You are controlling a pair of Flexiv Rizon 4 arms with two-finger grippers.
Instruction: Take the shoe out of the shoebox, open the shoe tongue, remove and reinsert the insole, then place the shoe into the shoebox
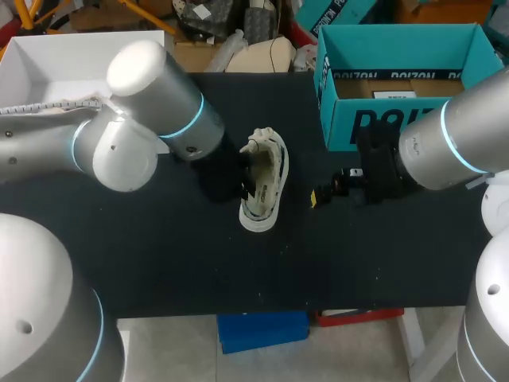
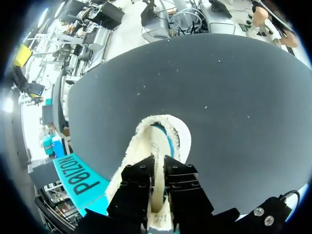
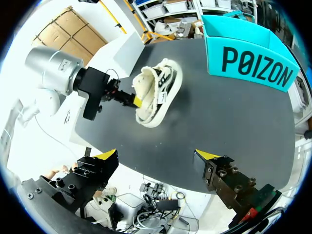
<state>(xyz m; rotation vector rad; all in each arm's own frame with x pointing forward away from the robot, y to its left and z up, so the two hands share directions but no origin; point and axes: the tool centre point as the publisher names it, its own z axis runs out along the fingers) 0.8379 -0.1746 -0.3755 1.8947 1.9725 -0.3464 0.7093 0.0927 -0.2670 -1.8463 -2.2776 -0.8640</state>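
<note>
Presently, shoe [image 1: 264, 179] is lying with long axis running front-to-back; left gripper [image 1: 243, 189] is pinching its side wall; right gripper [image 1: 316, 196] is gaping empty, apart on the opposite side.

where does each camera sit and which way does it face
Head view: above and behind the robot, looking down on the table; left arm and right arm enter from the sides.
Left wrist view: on the left wrist, looking along the left jaws, shut on the shoe.
Right wrist view: on the right wrist, facing the shoe, shoebox and left arm across the table; right jaws open.
Shared: all three show shoe and shoebox.
</note>
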